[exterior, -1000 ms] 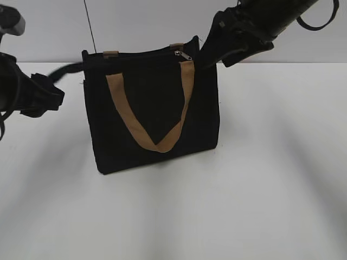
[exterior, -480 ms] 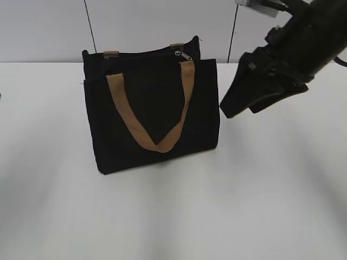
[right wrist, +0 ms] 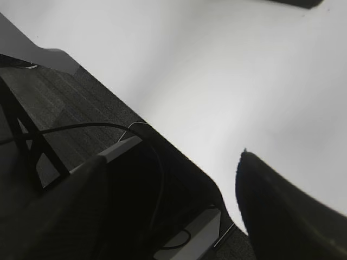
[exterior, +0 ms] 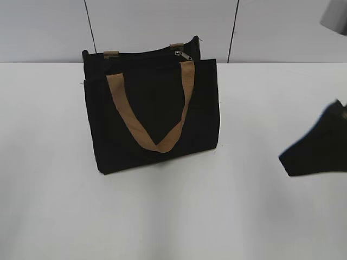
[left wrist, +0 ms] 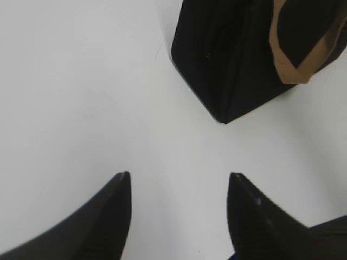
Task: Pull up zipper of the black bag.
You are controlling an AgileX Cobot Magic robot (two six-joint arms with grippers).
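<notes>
Zipper (exterior: 142,55) closure is judged finished or nearly so, since both end effectors are parted and nothing is gripped. By size: the white surface (exterior: 173,216) carries the black bag (exterior: 154,116), set upright so its top edge is reachable, well clear to the left of the right end effector (exterior: 314,151). Ahead of the spread left end effector (left wrist: 179,208) the bag's corner is seen. The silver pull tab (exterior: 183,54) sits at the top edge's right end.

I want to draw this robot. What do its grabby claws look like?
Both are black. The left gripper has two smooth pointed fingers shaped like shark fins. The right gripper has the same pointed fingers. No markings or cables show on them.
</notes>
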